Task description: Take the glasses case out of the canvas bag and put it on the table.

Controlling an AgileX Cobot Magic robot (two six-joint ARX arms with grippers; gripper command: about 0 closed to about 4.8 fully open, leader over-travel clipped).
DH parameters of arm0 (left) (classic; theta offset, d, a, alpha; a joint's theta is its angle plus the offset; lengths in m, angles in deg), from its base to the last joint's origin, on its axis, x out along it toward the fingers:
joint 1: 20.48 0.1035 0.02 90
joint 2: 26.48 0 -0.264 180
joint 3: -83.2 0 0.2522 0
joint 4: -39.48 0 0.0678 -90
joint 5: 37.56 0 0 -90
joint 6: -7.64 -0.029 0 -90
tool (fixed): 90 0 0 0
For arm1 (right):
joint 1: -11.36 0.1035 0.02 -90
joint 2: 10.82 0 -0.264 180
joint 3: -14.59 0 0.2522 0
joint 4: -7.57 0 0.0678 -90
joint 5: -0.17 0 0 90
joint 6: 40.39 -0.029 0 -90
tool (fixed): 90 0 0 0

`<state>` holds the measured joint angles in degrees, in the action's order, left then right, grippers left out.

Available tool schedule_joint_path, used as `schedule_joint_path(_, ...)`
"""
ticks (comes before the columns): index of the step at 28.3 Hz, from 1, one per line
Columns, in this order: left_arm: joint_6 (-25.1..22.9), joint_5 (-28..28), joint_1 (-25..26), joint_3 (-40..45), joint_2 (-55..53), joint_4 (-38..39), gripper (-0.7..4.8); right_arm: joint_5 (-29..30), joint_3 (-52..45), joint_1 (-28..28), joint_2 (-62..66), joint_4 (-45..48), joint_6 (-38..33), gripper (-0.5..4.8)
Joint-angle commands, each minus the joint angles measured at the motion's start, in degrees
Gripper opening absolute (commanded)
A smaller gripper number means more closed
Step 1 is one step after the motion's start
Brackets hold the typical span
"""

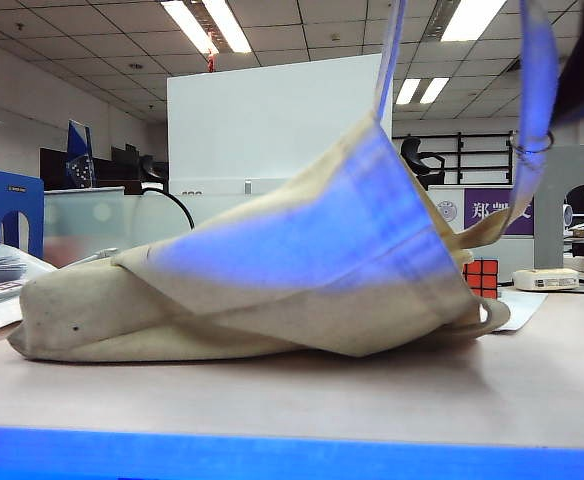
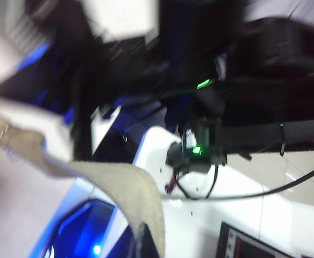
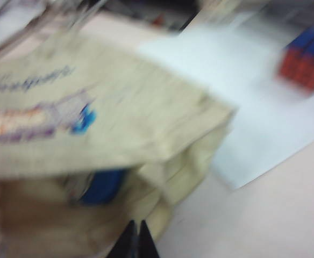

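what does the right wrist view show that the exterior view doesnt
Only the right wrist view: the bag's open mouth, something blue, probably the glasses case, inside, and the bag's cartoon print.

Only the exterior view: a strap pulled upward with its metal ring, the white box, and the office behind.

Both: the right gripper, the canvas bag, the red Rubik's cube, white paper, and the table. Neither shows the left gripper.

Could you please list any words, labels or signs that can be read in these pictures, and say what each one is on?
"郑凯": the first two white characters on the purple banner behind the table; its third character is partly hidden.
Blurred blue script and cartoon print on the floppy cream canvas bag: unreadable.
Emblem on the blue bookend: too small.
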<state>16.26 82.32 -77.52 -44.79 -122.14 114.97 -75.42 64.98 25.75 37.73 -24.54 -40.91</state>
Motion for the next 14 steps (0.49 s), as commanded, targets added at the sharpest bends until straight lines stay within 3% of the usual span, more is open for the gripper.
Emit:
schedule_joint_path(1,-0.61,-6.27,0.0,-0.31,0.68,-1.97,-0.06,8.79,-0.11,-0.07,4.79,-0.15,-1.05,-0.05)
schedule_joint_path(3,-1.09,-11.69,1.79,-0.31,0.74,-1.66,-0.06,9.79,-0.11,-0.07,5.7,-1.03,-1.75,-0.05)
schedule_joint_path(6,-3.32,-27.78,3.96,-0.33,1.46,-2.93,-0.06,10.95,-0.11,-0.09,5.4,-4.46,-2.91,0.02)
schedule_joint_path(8,-5.14,-30.12,5.75,-0.35,1.86,-4.24,-0.06,11.04,-0.11,-0.09,4.96,-6.88,-2.91,0.07)
schedule_joint_path(14,-4.11,-30.49,7.72,-0.35,3.65,-7.23,-0.06,10.99,-0.15,-0.09,5.18,-4.76,-2.91,0.14)
